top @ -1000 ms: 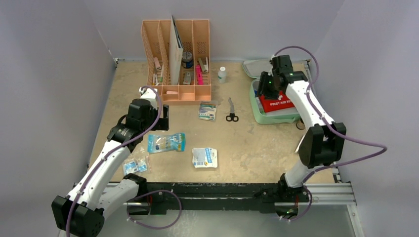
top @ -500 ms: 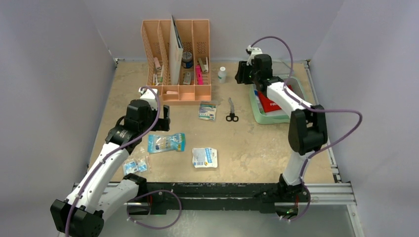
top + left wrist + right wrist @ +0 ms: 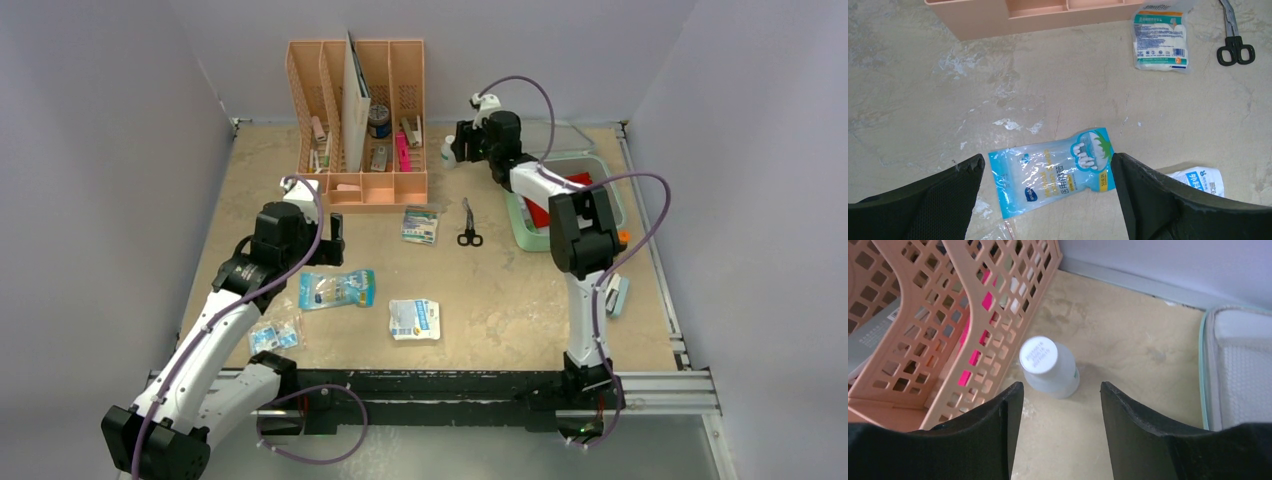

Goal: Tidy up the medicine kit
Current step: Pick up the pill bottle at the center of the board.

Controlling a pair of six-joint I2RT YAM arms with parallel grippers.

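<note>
Bottle pickup looks to be the step in hand. The right gripper hangs with its jaws spread on either side of a small white bottle, which stands upright just beside the right wall of the peach desk organizer. The medicine kit lies open well to the right of the organizer, with a red pouch inside it.

The next move calls for lowering the jaws around the bottle's body and closing on it. One finger must be kept off the organizer's lattice wall, which is very close, and the bottle then has to be carried across to the kit.

The left gripper is also spread wide and holds nothing. It hovers over a blue pouch that lies in front of the organizer.

The blue pouch carries Chinese characters beginning 医用 and a picture of cotton swabs. A gauze pack with a teal band, close to the organizer's front right corner, has print too fine to read. Black-handled scissors lie to the right of it. The bottle cap's lettering is illegible, and the red pouch's writing is hidden.
</note>
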